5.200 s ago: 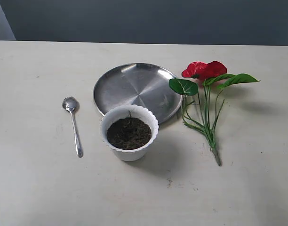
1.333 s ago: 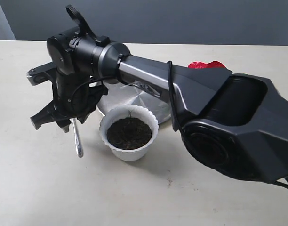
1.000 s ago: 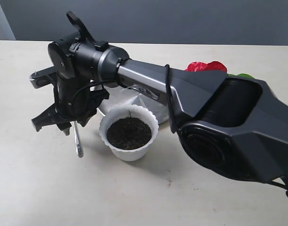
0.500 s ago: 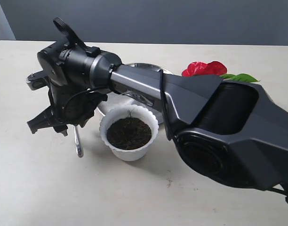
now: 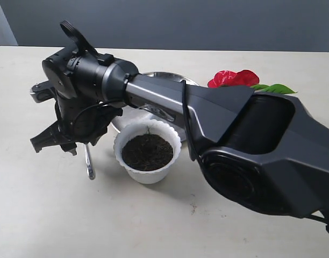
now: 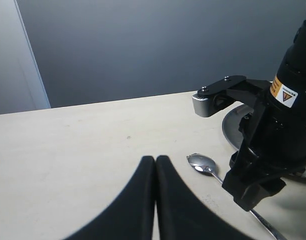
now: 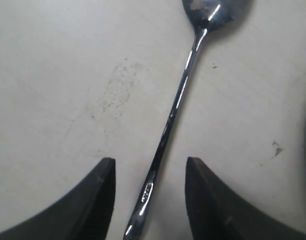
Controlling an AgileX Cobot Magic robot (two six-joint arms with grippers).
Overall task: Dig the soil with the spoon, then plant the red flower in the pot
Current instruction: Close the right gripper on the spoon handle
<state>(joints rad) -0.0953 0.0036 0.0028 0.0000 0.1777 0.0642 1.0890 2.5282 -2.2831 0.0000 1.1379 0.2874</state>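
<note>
The right gripper (image 5: 54,146) is seen reached across to the left half of the table (image 5: 46,215), hung just above the spoon (image 5: 88,161). Its jaws are spread apart, and in the right wrist view the spoon's handle (image 7: 180,95) is framed between the two fingers (image 7: 100,200) without being touched. Nothing is held.

Against the frame half a second earlier almost no change is found; the wrist is set a shade lower. Against the frames a second or more back, the wrist has been carried farther toward the left edge of the table. In the earliest frame no arm was present at all.

The spoon has not been moved: it lies flat on the table, left of the pot (image 5: 148,174), bowl toward the far edge. The pot stands upright near the middle of the table, filled with dark soil (image 5: 147,151), undisturbed. The steel plate (image 5: 164,77) behind it is now mostly covered by the arm. The red flower (image 5: 234,78) is kept where it lay, toward the right edge, only its blooms and a leaf being shown above the arm.

The left gripper (image 6: 155,162) is pressed together with nothing in it, well above the table.
</note>
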